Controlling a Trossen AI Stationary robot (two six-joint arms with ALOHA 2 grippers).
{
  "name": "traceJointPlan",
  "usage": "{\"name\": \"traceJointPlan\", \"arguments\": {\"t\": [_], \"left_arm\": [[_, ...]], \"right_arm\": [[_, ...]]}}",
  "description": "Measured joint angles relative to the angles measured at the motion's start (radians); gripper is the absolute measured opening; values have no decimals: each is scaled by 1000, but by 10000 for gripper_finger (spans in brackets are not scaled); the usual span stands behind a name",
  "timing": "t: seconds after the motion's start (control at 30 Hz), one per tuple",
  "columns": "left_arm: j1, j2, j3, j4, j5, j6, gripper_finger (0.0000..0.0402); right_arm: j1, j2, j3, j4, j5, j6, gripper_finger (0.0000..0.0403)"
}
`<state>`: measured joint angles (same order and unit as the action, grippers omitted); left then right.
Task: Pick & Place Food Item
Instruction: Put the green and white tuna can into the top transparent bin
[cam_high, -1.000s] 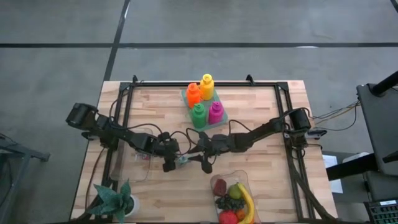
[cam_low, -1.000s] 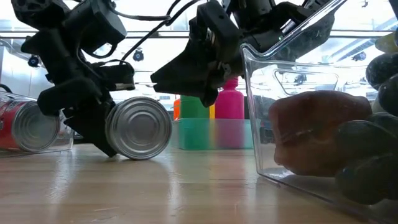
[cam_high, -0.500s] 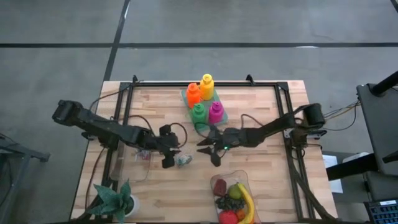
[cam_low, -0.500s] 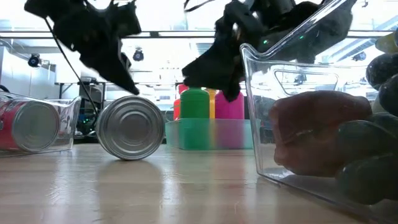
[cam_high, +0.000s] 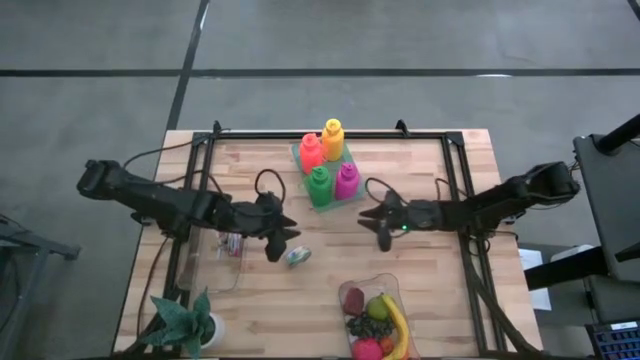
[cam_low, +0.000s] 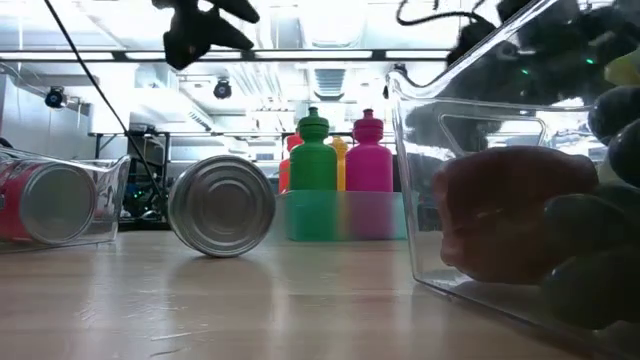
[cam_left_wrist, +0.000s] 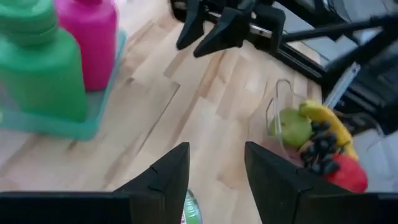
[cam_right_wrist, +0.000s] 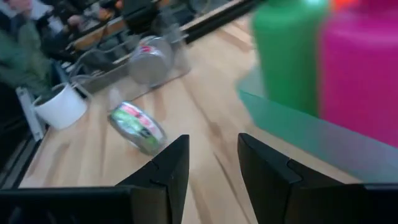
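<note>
From above, both released claws (cam_high: 283, 238) (cam_high: 375, 222) flank the can (cam_high: 297, 256); low view shows the left one raised.

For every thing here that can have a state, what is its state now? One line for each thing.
Loose can: on its side on the table, free of both grippers.
Second can: on its side inside a clear bin.
Four bottles: upright in the teal tray.
Fruit container: filled with fruit.
Left gripper: open, empty, well above the loose can.
Right gripper: open, empty, above the table.
</note>
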<state>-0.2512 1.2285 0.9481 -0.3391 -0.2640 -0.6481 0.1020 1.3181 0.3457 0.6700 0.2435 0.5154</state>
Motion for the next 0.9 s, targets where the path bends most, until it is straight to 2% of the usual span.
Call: {"name": "traceJointPlan", "arguments": {"t": [0.17,0.4,0.63,0.77,0.9], "left_arm": [[-7,51,106,-125,-6,-135,159],[-24,176,250,-312,-5,-191,159],[-25,357,418,-531,-5,-480,159],[-25,469,508,-686,-4,-446,159],[-25,540,552,-705,28,-313,159]], "right_arm": [[0,-84,-104,-1,76,85,134],[0,-113,-161,1,100,114,134],[0,-107,-170,-7,100,113,134],[0,-107,-170,-15,100,113,134],[0,-107,-170,-17,100,113,134]]}}
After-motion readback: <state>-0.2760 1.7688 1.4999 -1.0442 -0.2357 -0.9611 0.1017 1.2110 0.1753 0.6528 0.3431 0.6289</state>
